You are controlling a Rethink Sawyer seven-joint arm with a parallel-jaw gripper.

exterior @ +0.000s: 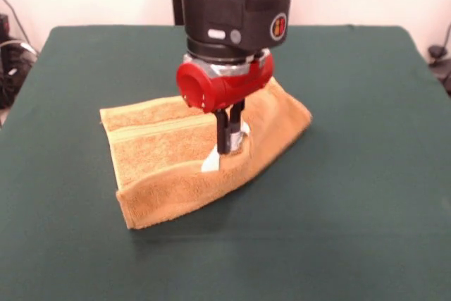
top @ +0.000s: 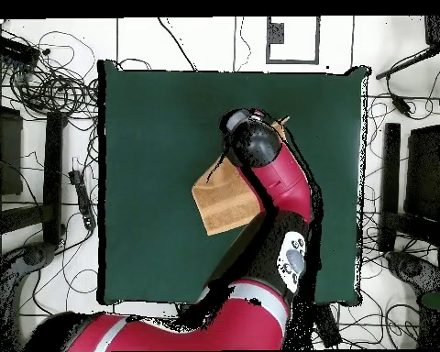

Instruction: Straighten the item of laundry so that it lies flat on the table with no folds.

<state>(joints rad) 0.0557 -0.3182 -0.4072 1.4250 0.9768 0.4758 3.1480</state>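
- The table [exterior: 366, 174] carries the towel [exterior: 151, 149] near its middle, well apart from every edge, so there is room to spread the cloth toward any side.
- The towel lies folded over itself: the front view shows the near edge held up by the gripper, a woven band across the top layer, and the right end lifted in a slope.
- The gripper [exterior: 231, 139] stands upright over the towel's middle, its dark fingers close together and raised above the table at a small white tag [exterior: 211, 162]; they appear to pinch the top layer, though the cloth between them cannot be seen.
- To do this step well, the grip should take only the upper layer, then lift low and draw it across the fold toward open table.
- In the overhead view the arm [top: 279, 183] covers the gripper and much of the towel, so its far corners and the count of layers stay unclear.
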